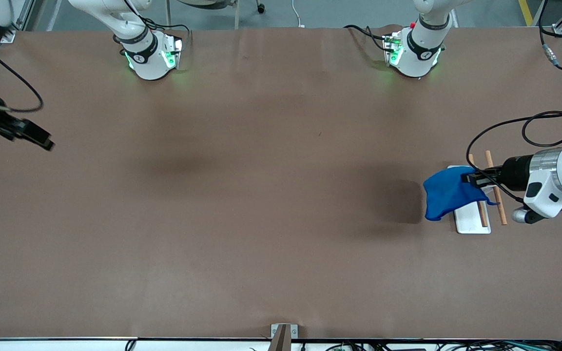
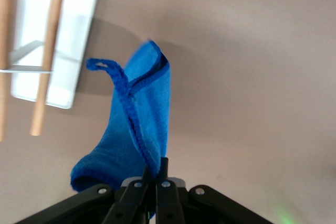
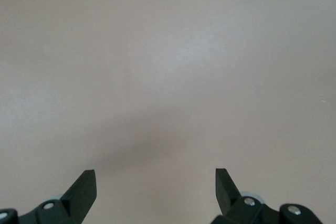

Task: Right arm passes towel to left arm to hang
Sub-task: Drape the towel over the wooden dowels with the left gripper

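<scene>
The left wrist view shows the towel (image 2: 139,121), bunched, pinched by the left gripper (image 2: 155,174) over the rack (image 1: 473,219); the right gripper (image 3: 155,182) is held spread over bare table (image 1: 242,195).

The place was a robotics lab or test cell, not a home. Two arm bases (image 1: 151,56) (image 1: 413,53) with green status lights were bolted along one edge of a wide table (image 1: 242,204) covered in plain brown sheeting. Loose black cables (image 1: 551,36) ran across it, aluminium framing (image 1: 561,22) stood at the corners, and a grey floor with a yellow line (image 1: 524,10) lay past the edge.
</scene>
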